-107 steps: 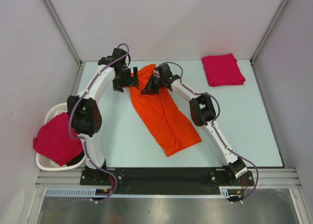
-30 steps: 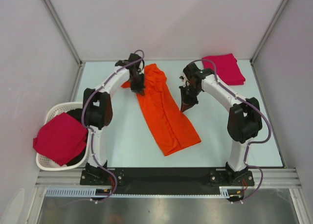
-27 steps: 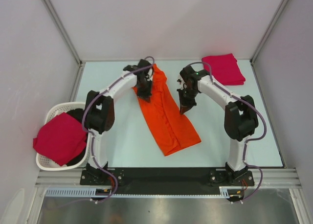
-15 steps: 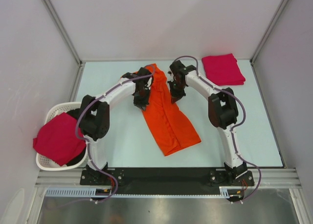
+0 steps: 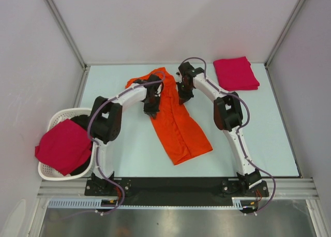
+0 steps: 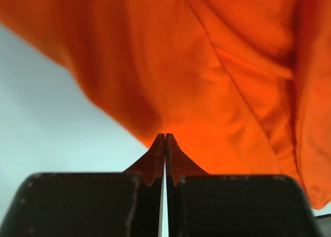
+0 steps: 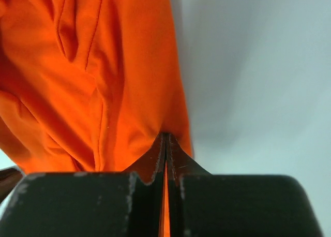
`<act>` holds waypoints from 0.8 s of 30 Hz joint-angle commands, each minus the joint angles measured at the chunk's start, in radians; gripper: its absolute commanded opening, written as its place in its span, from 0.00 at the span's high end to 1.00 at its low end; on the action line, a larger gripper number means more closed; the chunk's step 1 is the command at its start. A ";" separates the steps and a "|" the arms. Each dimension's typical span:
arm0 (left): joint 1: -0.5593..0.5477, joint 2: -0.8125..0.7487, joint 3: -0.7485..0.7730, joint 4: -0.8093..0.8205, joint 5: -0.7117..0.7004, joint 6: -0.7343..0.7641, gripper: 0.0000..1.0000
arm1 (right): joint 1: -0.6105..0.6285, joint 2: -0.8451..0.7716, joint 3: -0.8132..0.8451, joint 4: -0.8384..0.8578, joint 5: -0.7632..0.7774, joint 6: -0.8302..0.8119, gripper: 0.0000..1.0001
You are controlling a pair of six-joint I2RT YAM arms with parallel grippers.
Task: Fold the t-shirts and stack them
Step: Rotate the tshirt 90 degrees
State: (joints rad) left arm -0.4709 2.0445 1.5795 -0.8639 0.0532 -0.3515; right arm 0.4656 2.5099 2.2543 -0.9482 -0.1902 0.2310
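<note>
My left pincer and right pincer, both pressed together, flank the orange t-shirt at its far half, and its long axis slants nearward and rightward from there.

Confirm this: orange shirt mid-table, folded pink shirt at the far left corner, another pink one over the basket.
Wrong side: the folded pink t-shirt sits at the far right corner, as the top external view shows. The orange t-shirt is mid-table, and another pink t-shirt lies over the basket.
</note>
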 commanded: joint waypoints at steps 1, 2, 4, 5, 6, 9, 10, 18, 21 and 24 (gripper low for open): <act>-0.011 0.101 0.045 0.016 0.050 -0.024 1.00 | 0.018 0.036 -0.054 -0.006 0.009 -0.025 1.00; -0.011 0.114 0.051 0.009 0.054 -0.024 1.00 | 0.021 0.033 -0.067 -0.007 0.012 -0.027 1.00; -0.011 0.144 0.060 0.005 0.051 -0.017 1.00 | 0.025 0.030 -0.108 -0.004 0.020 -0.042 1.00; -0.011 0.155 0.083 -0.024 0.042 -0.017 1.00 | 0.027 0.021 -0.119 -0.003 0.018 -0.044 1.00; -0.011 0.176 0.099 -0.043 0.024 -0.014 1.00 | 0.025 0.012 -0.136 -0.001 0.015 -0.045 1.00; 0.001 0.192 0.132 -0.083 -0.015 -0.009 1.00 | 0.022 -0.005 -0.179 0.006 0.009 -0.044 1.00; 0.017 0.195 0.140 -0.092 -0.021 -0.014 1.00 | 0.021 -0.008 -0.197 0.003 0.005 -0.048 1.00; 0.172 0.195 0.171 -0.191 -0.099 -0.018 1.00 | 0.044 -0.048 -0.251 -0.052 0.017 -0.059 1.00; 0.242 0.181 0.180 -0.199 -0.111 -0.033 1.00 | 0.060 -0.075 -0.294 -0.063 0.020 -0.061 1.00; 0.285 0.198 0.240 -0.216 -0.115 -0.014 1.00 | 0.077 -0.097 -0.332 -0.070 0.017 -0.058 1.00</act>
State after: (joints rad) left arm -0.2600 2.2139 1.7435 -1.0504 0.0433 -0.3763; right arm 0.4866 2.3894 2.0212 -0.8070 -0.1799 0.1997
